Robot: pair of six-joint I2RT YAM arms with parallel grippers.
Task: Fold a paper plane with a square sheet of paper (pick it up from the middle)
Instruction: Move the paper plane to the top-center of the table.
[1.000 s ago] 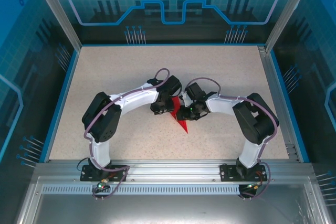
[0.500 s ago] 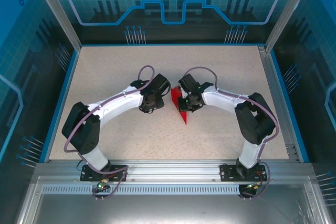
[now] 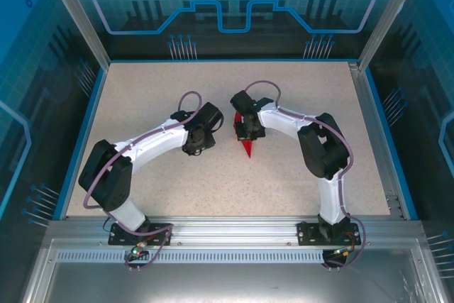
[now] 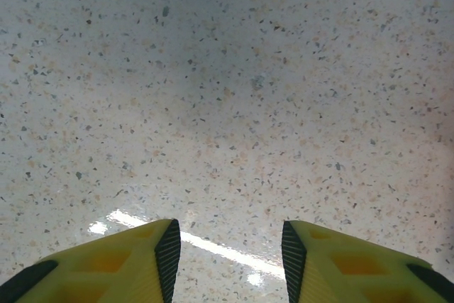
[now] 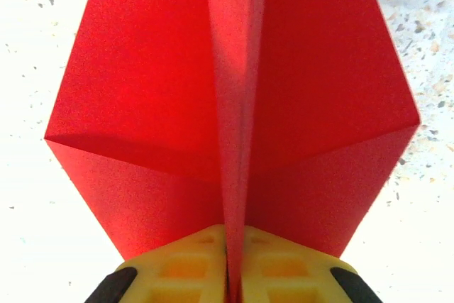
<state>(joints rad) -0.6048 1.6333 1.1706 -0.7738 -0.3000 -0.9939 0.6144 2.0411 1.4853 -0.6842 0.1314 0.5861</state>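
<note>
The bright red paper plane lies near the table's middle, its pointed tip toward the near edge. In the right wrist view the red paper plane spreads two flat wings with a raised centre crease between them. My right gripper is shut on that centre fold, yellow fingers pressed against it from both sides; in the top view the right gripper sits over the plane's far end. My left gripper hangs open over bare speckled table, and in the top view the left gripper is just left of the plane, apart from it.
The speckled table is framed by a blue rim and an aluminium rail at the near edge. Both arm bases are bolted to that rail.
The right gripper has closed on the plane's centre fold and shifted farther back with it. The left arm has pulled back to the left, away from the paper.
</note>
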